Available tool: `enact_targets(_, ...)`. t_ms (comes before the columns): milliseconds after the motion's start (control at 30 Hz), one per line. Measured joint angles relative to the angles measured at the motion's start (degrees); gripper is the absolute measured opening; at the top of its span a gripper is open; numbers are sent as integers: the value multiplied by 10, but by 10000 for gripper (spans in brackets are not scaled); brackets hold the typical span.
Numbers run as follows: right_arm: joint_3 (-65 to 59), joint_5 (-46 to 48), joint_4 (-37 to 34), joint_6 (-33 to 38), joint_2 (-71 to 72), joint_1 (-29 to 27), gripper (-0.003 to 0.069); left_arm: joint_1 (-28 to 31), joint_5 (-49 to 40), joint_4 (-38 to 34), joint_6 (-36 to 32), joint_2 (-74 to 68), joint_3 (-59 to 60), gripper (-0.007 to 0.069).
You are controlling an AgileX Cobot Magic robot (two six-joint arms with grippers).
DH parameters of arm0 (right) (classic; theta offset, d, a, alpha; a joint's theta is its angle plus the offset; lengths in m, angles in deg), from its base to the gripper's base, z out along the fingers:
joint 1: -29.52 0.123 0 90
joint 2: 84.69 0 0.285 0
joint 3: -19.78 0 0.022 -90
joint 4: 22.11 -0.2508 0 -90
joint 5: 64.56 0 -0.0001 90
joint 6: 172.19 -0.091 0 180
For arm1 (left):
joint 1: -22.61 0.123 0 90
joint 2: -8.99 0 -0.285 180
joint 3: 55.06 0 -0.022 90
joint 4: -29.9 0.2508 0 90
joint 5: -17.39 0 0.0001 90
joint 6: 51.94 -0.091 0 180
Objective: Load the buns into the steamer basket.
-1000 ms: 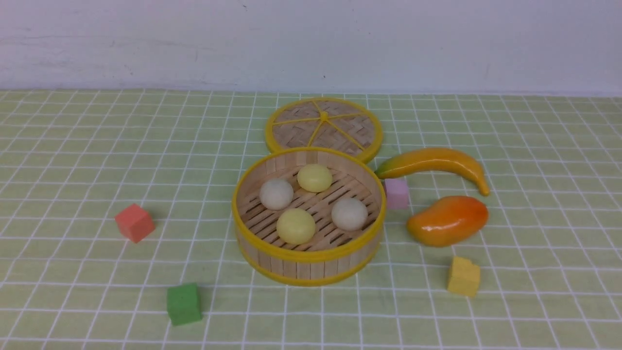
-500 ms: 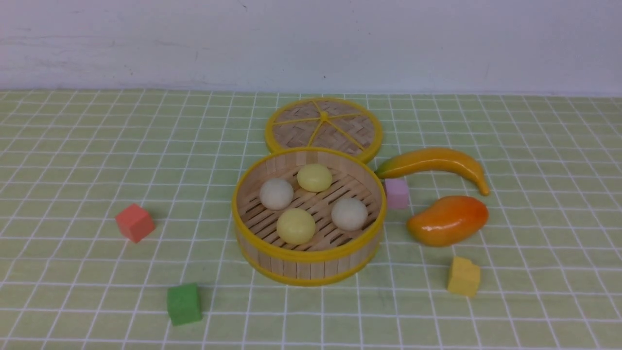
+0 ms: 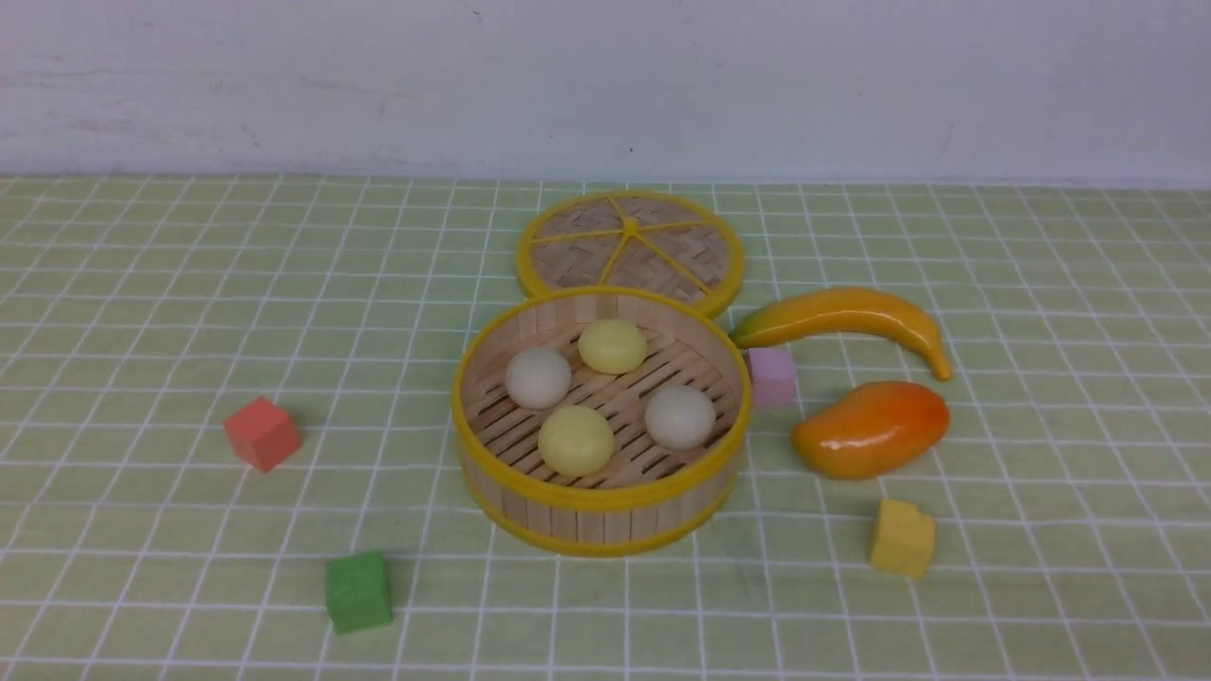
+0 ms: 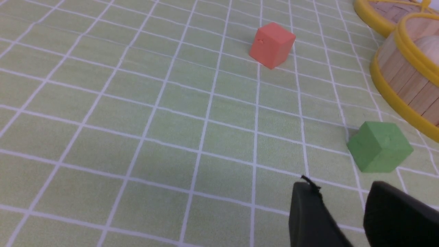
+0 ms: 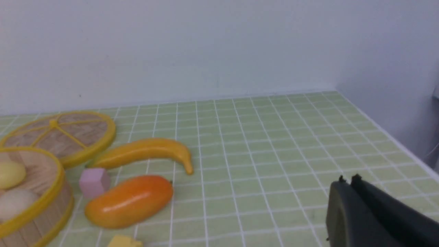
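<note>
Near the middle of the front view sits one steamer basket (image 3: 602,492), and all four buns lie inside it on the slat floor. Two are pale yellow: the back yellow bun (image 3: 613,345) and the front yellow bun (image 3: 575,440). Two are off-white: the left white bun (image 3: 537,377) and the right white bun (image 3: 679,416). Just behind the basket, higher in the frame, lies one flat woven lid (image 3: 631,249). To the right of the basket are one banana (image 3: 842,320), one mango (image 3: 870,428) and one pink cube (image 3: 773,375), which sits close beside the basket wall. Three more cubes sit on the green checked cloth (image 3: 189,284): a red cube (image 3: 262,433) at the left, a green cube (image 3: 359,591) at the lower left, and a yellow cube (image 3: 903,537) at the lower right. No arm shows in the front view. In the left wrist view the left claw (image 4: 339,202) pokes in at the bottom right of the frame, its two dark fingers a little apart and holding nothing; the green cube is close above it and the basket is at the right edge, well apart from it. In the right wrist view the right claw (image 5: 348,183) sits at the bottom right of the frame with its fingers pressed together and nothing between them; the basket is far across at the lower left edge, with two buns peeking over its rim.
</note>
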Motion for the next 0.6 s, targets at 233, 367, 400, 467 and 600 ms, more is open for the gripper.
enact_targets(233, -166, -2, -20, 0, 30, -1, 9, 0, 0, 0, 0, 0, 0, 238)
enact_targets(367, -167, -11, -37, 0, 30, 0, 14, 0, 0, 0, 0, 0, 0, 238)
enact_targets(400, -167, -11, -37, 0, 30, 5, 15, 0, 0, 0, 0, 0, 0, 238)
enact_targets(467, -167, -12, -39, 0, 30, 18, 18, 0, 0, 0, 0, 0, 0, 238)
enact_targets(600, -168, -14, -42, 0, 30, 28, 22, 0, 0, 0, 0, 0, 0, 238)
